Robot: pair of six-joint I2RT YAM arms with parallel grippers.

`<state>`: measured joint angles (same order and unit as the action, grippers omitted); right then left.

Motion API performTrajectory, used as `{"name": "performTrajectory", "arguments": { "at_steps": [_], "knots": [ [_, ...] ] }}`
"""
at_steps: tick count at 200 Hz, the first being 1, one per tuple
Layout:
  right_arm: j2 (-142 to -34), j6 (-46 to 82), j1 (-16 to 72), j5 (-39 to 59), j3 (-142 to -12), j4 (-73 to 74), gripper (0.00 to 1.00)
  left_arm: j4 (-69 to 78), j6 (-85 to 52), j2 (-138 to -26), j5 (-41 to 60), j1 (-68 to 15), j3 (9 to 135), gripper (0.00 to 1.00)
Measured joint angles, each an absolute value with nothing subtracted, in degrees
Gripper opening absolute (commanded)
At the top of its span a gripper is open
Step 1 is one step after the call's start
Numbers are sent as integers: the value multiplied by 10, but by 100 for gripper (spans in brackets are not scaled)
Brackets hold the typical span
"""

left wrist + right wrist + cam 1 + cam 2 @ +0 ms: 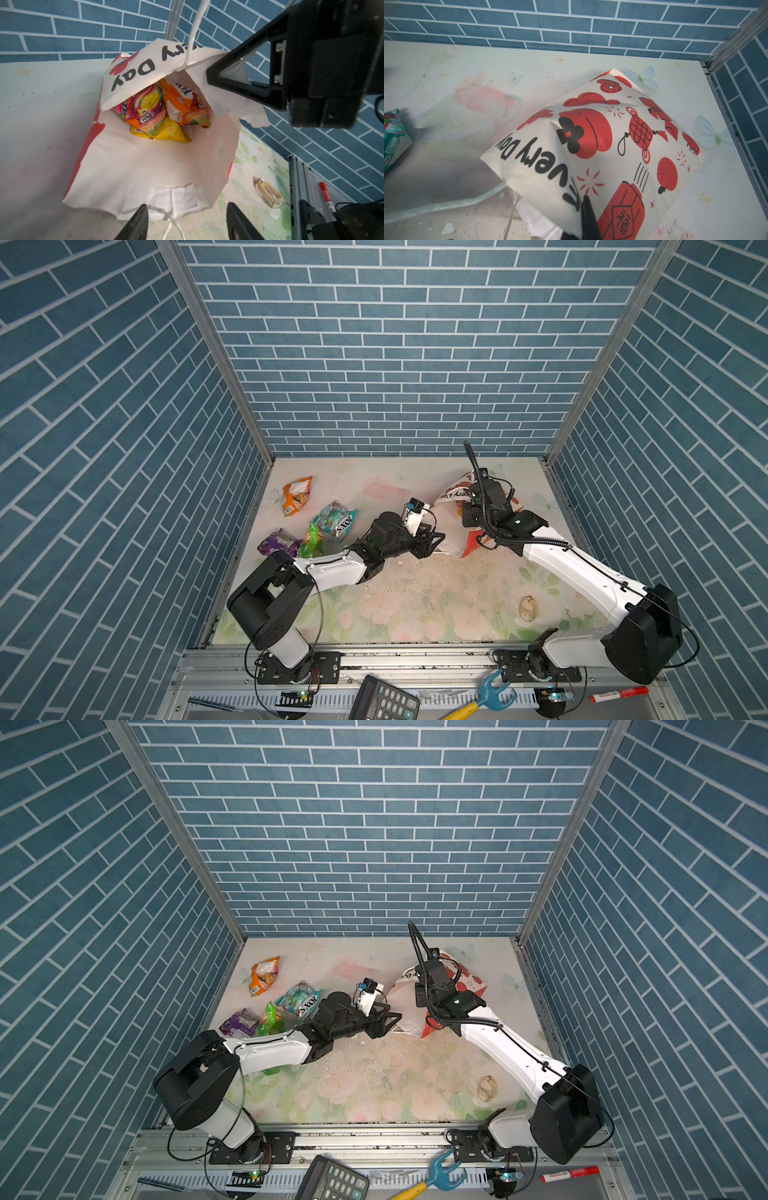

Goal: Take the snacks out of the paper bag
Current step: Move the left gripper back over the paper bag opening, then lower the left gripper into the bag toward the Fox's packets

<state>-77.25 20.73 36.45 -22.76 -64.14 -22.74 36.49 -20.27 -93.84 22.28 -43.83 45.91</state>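
At the far left of a top view, four snacks lie out on the tabletop (415, 605). The purple snack (277, 542) is lowest, the orange snack (297, 495) sits above it, and the green snack (311, 540) and teal snack (336, 520) are just beside each other. They seem to be parked on the left arm's side so that they stay well apart from the bag.

Toward the centre, your left claw (436, 538) sits at the bag's mouth. In the left wrist view its two fingers stand apart at the bottom edge. Only the bag's lower lip and a cord handle lie past them, and the claw holds nothing. It looks lined up to go in.

Right of centre, the paper bag (145, 162) lies on its side with its mouth turned toward that claw. Your right claw (212, 76), in the upper right of the left wrist view, is clamped on the bag's top lip. It lifts the lip so the mouth gapes, which is why you can see inside. At the back of the bag lie a multicolour packet (145, 112) and an orange FOX'S packet (180, 99), with a yellow packet (170, 131) under them.

I judge the task roughly half done. The next reach must go deep. The paper near the right claw looks ragged, so a harder pull could tear it.

At the lower right lies a small pale object (528, 608). It is no snack, so leave it.
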Motion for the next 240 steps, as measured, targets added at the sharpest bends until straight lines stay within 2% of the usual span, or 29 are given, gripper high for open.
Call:
{"name": "performTrajectory", "arguments": {
  "at_steps": [40,170,187,210,240],
  "knots": [
    [-772,207,364,-227,-641,-227,0,412,-222,-1017,240,-448,496,53],
    [-766,208,361,-222,-641,-230,0,392,-162,-1134,228,-468,608,55],
    [-758,208,360,-222,-641,-234,0,376,-157,-1147,222,-468,627,60],
    [-748,208,360,-222,-641,-236,0,366,-155,-1163,218,-468,646,61],
    [-747,212,360,-222,-641,-237,0,343,-154,-1180,209,-468,672,76]
  ]
}}
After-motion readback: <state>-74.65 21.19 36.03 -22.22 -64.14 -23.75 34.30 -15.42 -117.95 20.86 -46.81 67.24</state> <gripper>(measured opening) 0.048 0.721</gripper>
